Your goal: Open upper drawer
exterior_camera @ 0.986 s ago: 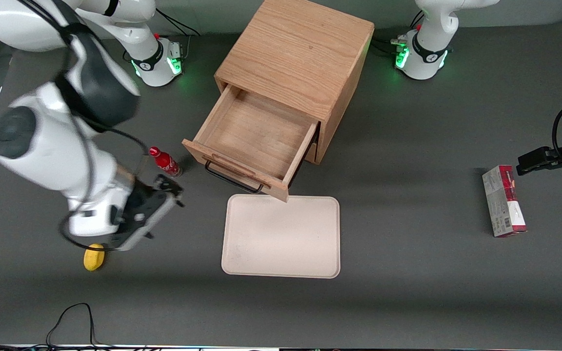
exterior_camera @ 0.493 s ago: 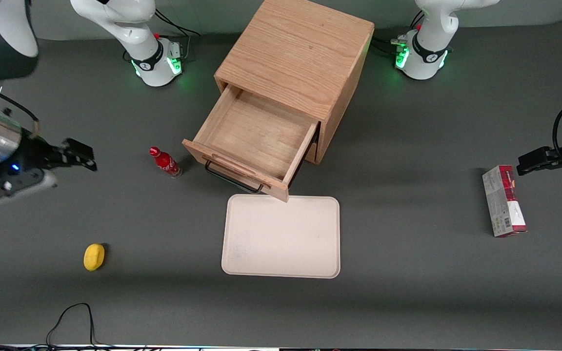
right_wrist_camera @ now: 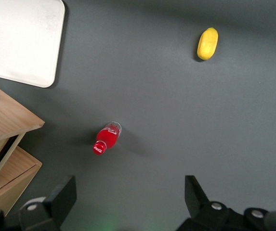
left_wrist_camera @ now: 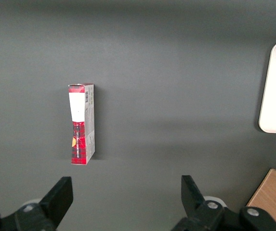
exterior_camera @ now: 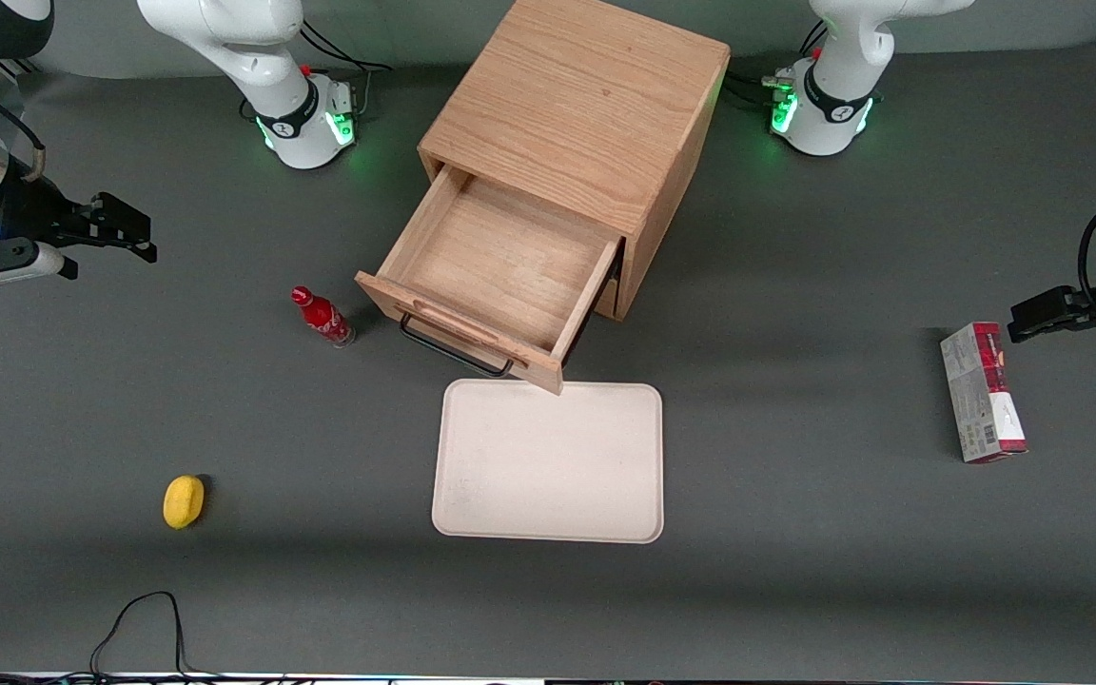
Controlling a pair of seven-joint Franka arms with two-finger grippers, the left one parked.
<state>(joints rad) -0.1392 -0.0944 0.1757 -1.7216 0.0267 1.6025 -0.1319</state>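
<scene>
The upper drawer (exterior_camera: pixel 500 262) of the light oak cabinet (exterior_camera: pixel 586 95) stands pulled far out, and its inside is bare. Its black bar handle (exterior_camera: pixel 453 350) faces the front camera. A corner of the drawer front also shows in the right wrist view (right_wrist_camera: pixel 10 118). The lower drawer is mostly hidden under it. My right gripper (exterior_camera: pixel 134 231) is open and empty. It hangs above the table well away from the drawer, toward the working arm's end. In the right wrist view the gripper (right_wrist_camera: pixel 129 195) has its fingers wide apart over bare mat.
A red bottle (exterior_camera: pixel 322 317) stands beside the drawer front and shows in the right wrist view (right_wrist_camera: pixel 106 138). A yellow lemon (exterior_camera: pixel 183 500) lies nearer the camera. A cream tray (exterior_camera: pixel 548 461) lies in front of the drawer. A red-and-grey box (exterior_camera: pixel 982 390) lies toward the parked arm's end.
My right arm has swung away from the bottle and drawer front toward the working arm's end and farther from the camera. The drawer stays open as before.
</scene>
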